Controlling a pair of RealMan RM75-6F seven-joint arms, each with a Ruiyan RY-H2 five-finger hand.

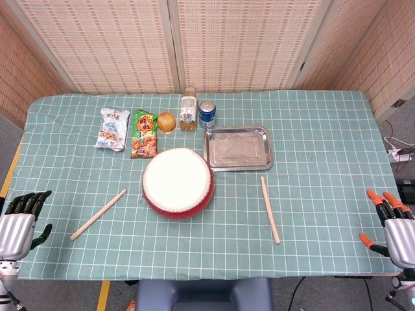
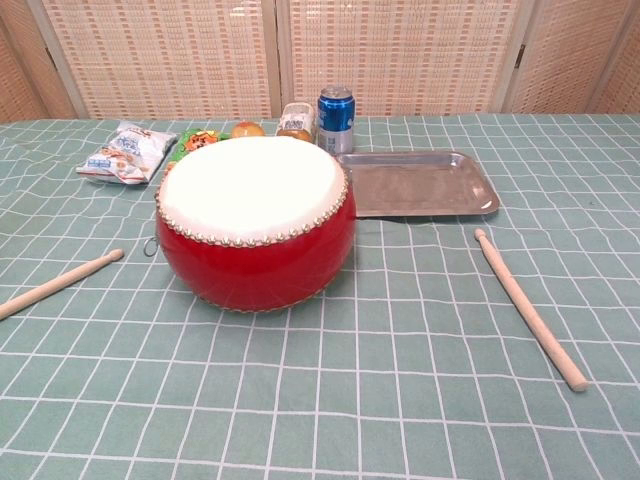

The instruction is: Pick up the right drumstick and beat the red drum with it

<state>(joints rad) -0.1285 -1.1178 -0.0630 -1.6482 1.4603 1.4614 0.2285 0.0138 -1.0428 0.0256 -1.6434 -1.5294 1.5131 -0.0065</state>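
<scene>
Drumstick wood, pale and unpainted, marks the right drumstick (image 1: 270, 209): a slim straight rod lying flat on the green checked tablecloth (image 1: 324, 129), right of the red drum (image 1: 178, 182) and well apart from it, its far tip near the front edge of the metal tray (image 1: 238, 148). In the chest view it runs from a small rounded tip toward a thicker butt end nearest the camera, slanting rightward. Nothing touches it. The drum sits near the table's middle, with a white skin on top, a glossy red body and a row of studs around the rim. A second, left drumstick (image 1: 98, 214) lies on the drum's other side, angled. Behind the drum stand a blue can (image 1: 207, 114), a small bottle (image 1: 189, 109), an orange fruit (image 1: 167, 121) and two snack packets (image 1: 144, 134). The right hand (image 1: 392, 221), with orange fingertips, hovers above the table's right front corner, released and holding nothing; the left hand (image 1: 23, 217), dark-fingered, hovers above the left front corner, likewise free.
</scene>
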